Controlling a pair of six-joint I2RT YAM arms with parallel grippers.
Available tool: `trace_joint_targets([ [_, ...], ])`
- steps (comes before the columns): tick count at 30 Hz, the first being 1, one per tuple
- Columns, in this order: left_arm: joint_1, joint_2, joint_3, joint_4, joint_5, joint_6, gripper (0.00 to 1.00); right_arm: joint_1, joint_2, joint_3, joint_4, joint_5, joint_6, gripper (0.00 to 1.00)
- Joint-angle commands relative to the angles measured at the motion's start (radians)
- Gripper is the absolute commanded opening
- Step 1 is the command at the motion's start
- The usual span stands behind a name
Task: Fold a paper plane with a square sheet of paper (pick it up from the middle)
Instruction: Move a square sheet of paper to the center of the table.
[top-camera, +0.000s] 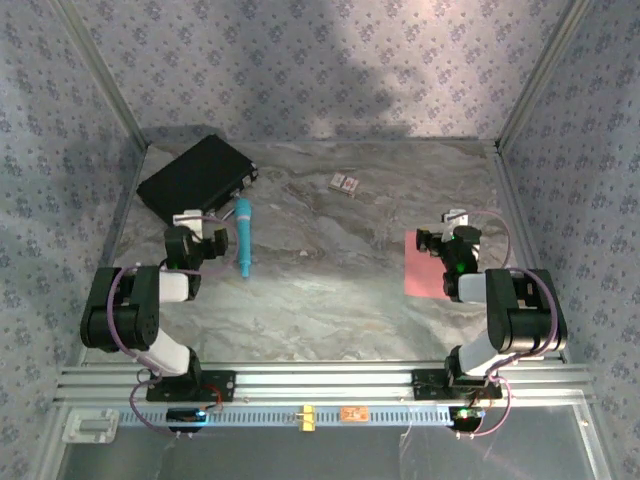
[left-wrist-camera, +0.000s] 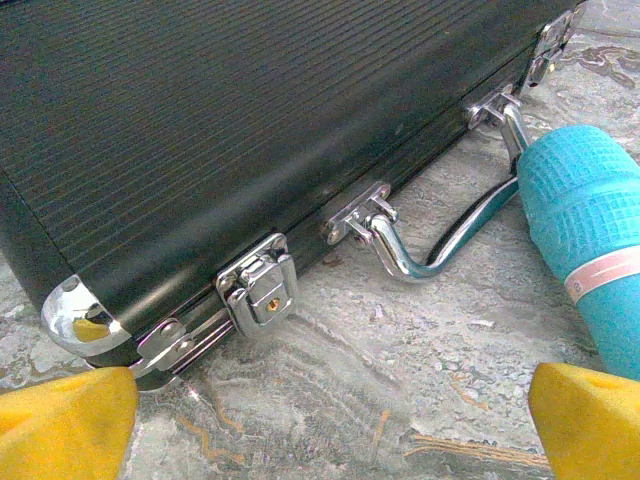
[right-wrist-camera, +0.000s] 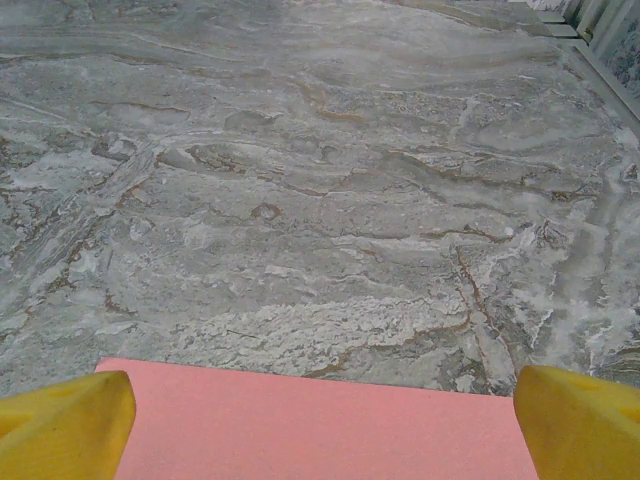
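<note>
The square sheet of paper (top-camera: 420, 263) is salmon-pink and lies flat and unfolded on the marble table at the right; my right arm covers its right part. In the right wrist view the sheet's (right-wrist-camera: 320, 425) far edge runs across the bottom of the frame. My right gripper (top-camera: 443, 240) hovers over that edge, open, with the yellow fingertips (right-wrist-camera: 65, 420) wide apart and nothing between them (right-wrist-camera: 322, 425). My left gripper (top-camera: 203, 232) is open at the far left, facing the black case, and holds nothing (left-wrist-camera: 325, 425).
A black case (top-camera: 195, 178) with chrome latches and a handle (left-wrist-camera: 430, 245) lies at the back left. A teal toy microphone lies just right of my left gripper. A tiny patterned card (top-camera: 344, 183) sits at the back centre. Patterned walls enclose the table.
</note>
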Motion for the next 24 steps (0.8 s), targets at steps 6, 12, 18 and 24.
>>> trace_joint_targets([
  [6,0.003,-0.009,0.013,0.036,-0.008,-0.006,1.00,-0.009,-0.001,0.020,-0.009,-0.013,0.006,0.99],
  [12,0.002,-0.008,0.013,0.036,-0.007,-0.006,1.00,-0.016,-0.001,0.021,-0.011,-0.026,0.010,0.99],
  [18,0.005,-0.007,0.014,0.034,-0.003,-0.006,1.00,-0.021,-0.001,0.021,-0.011,-0.032,0.013,0.99],
  [24,0.002,-0.009,0.011,0.040,-0.003,-0.003,1.00,-0.011,-0.002,0.017,-0.006,-0.017,0.008,0.99],
])
